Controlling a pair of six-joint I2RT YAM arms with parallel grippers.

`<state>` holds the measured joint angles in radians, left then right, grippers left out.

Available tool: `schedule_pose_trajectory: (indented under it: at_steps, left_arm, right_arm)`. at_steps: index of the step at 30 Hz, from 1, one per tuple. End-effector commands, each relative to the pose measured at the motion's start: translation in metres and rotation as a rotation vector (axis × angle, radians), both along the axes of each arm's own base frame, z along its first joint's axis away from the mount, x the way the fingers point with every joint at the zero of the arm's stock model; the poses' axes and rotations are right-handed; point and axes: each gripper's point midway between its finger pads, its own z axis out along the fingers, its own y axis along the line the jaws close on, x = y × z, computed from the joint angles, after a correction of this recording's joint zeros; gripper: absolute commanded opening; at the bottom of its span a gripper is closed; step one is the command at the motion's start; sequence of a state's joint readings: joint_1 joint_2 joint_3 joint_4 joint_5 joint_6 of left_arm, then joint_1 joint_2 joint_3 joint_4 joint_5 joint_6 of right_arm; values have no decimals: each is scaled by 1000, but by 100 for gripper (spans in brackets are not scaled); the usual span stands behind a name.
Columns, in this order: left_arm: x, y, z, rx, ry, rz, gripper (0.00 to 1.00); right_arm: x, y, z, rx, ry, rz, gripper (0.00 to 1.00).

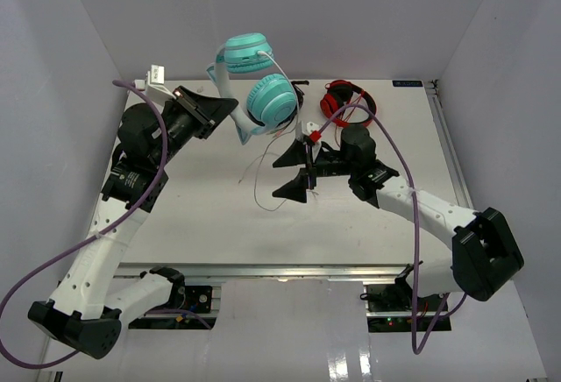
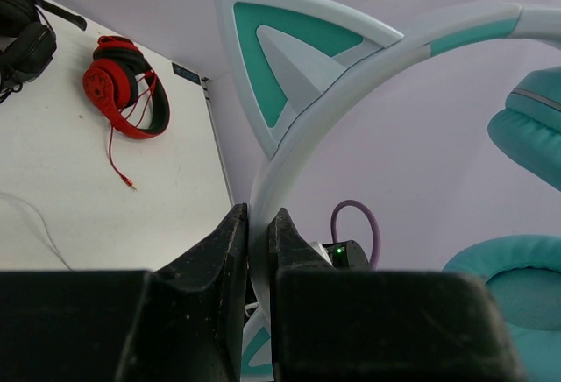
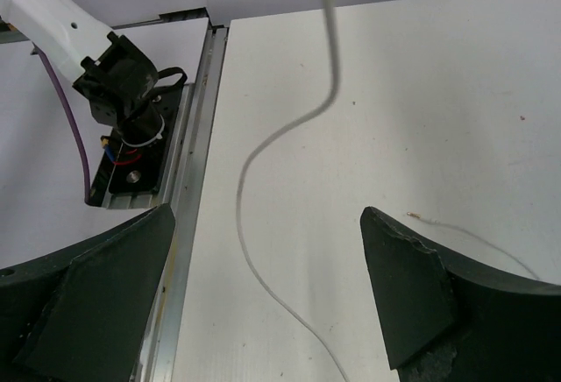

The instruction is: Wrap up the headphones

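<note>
Your left gripper (image 1: 230, 107) is clenched on the headphones (image 1: 270, 100). In the left wrist view its two black fingers (image 2: 230, 251) press from either side on the pale headband (image 2: 368, 62), just below one teal-and-white cat ear (image 2: 285, 58), with no gap showing between fingers and band. The overhead view shows the headphones held up off the table (image 1: 175, 224), over its far-middle part. One teal cup (image 1: 247, 53) sits higher and farther back, and the other is nearer the middle of the table. In the left wrist view the cushions of both cups (image 2: 530, 141) show at the right edge. The thin white cable (image 1: 258, 185) hangs down from the cups and trails onto the table in front of your right gripper (image 1: 294, 174). That gripper is released, its fingers spread wide and gripping nothing. In the right wrist view the cable (image 3: 289, 130) drops in from the top, curves across the white surface and runs out between the two open fingers (image 3: 412, 286); you cannot tell from that view whether it touches either finger. The red headphones (image 1: 347, 102) lie on the far side of the table, beyond the right arm. The left wrist view shows them (image 2: 123, 84) next to black headphones (image 2: 22, 40), both resting flat and well apart from the teal pair.
</note>
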<state>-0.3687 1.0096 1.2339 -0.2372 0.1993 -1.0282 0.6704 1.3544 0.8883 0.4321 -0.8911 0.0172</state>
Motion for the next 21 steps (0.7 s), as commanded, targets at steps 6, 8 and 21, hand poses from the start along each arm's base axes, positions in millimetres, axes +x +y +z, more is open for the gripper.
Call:
schedule_pose_trajectory:
  at_steps: [6, 8, 21]
  left_arm:
    - [-9, 0, 24, -51, -59, -15, 0]
    - [-10, 0, 26, -55, -61, -15, 0]
    - [-9, 26, 21, -67, -49, 130, 0]
  right_arm:
    - [-20, 41, 28, 189, 146, 119, 90]
    - [-27, 52, 27, 189, 178, 152, 90]
    - [-35, 55, -11, 142, 306, 44, 8]
